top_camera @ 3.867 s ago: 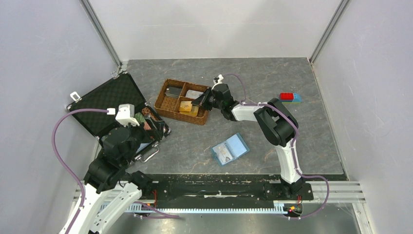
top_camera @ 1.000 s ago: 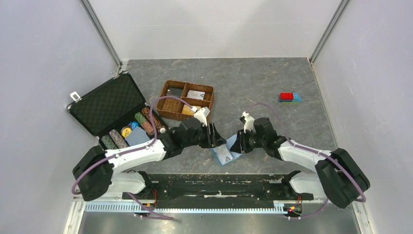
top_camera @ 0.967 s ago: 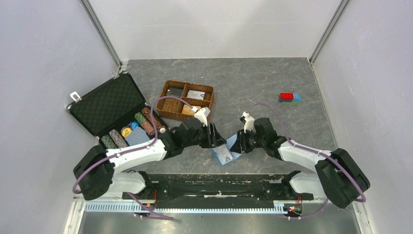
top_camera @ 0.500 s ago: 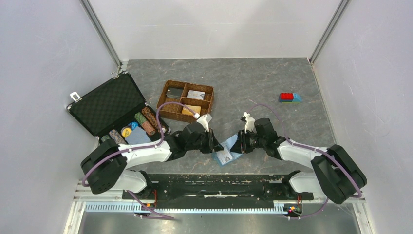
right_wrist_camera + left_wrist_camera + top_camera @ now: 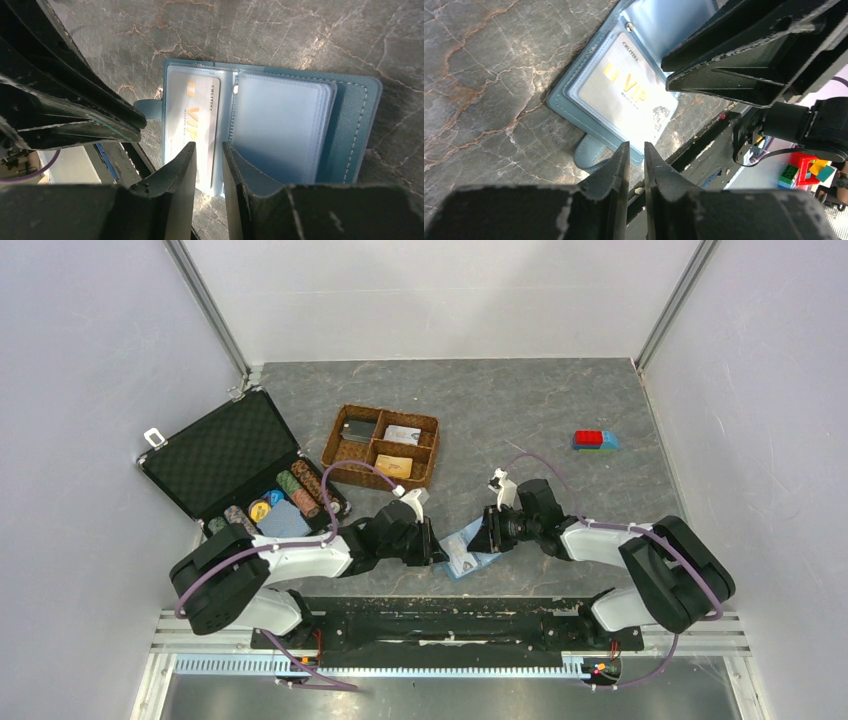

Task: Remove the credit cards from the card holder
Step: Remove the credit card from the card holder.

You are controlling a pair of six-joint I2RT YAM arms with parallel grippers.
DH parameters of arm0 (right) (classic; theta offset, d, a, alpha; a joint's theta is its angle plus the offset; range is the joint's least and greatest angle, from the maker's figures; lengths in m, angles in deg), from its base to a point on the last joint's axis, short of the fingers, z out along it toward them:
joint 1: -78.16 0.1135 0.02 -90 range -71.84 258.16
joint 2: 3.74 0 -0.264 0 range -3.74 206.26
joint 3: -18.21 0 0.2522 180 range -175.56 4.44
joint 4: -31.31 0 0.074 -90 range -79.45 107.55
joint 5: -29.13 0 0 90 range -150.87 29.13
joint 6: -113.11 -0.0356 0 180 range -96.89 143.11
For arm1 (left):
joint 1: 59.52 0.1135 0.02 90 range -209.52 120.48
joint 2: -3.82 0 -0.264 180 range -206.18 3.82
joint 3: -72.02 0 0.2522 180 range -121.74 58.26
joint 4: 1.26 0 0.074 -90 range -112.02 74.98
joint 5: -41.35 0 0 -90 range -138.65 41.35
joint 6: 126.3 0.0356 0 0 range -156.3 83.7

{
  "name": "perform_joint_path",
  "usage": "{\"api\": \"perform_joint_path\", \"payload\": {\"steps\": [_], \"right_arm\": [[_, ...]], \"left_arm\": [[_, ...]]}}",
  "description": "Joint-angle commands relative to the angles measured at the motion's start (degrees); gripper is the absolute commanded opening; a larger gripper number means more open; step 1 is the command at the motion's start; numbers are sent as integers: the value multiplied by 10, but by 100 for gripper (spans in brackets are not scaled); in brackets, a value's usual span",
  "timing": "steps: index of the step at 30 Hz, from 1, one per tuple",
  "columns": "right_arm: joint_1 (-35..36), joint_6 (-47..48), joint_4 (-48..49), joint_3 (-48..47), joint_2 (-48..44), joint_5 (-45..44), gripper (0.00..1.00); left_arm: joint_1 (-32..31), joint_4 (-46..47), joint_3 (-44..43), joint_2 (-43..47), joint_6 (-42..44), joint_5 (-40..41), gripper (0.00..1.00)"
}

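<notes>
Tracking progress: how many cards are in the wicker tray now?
3 in the wicker tray: dark card far-left compartment, pale card far-right, orange card near-right; stacked ones may hide beneath.

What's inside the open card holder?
A silver card with gold VIP lettering is visible. The stacked sleeves beside it look frosted; cards within them, if any, are hidden.
</notes>
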Motion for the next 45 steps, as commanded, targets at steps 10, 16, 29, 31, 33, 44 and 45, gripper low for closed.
{"api": "perform_joint_path", "payload": {"steps": [10,16,29,31,33,44,45], "right_arm": [[-2,-13,62,2,32,21,28],[-2,-24,75,6,37,37,28],[-6,-57,115,16,42,71,22],[-10,-70,135,23,43,82,16],[-13,-74,143,25,44,86,9],[-58,-80,161,42,44,118,0],[-64,-77,157,42,43,119,0]], "left_arm": [[-3,49,-2,-53,13,24,25],[-3,66,0,-76,10,22,25],[-3,70,1,-94,10,21,24],[-3,70,3,-92,10,22,24],[-3,65,3,-93,10,25,24],[-3,31,-1,-94,9,35,24],[-3,28,-3,-97,8,35,24]]}}
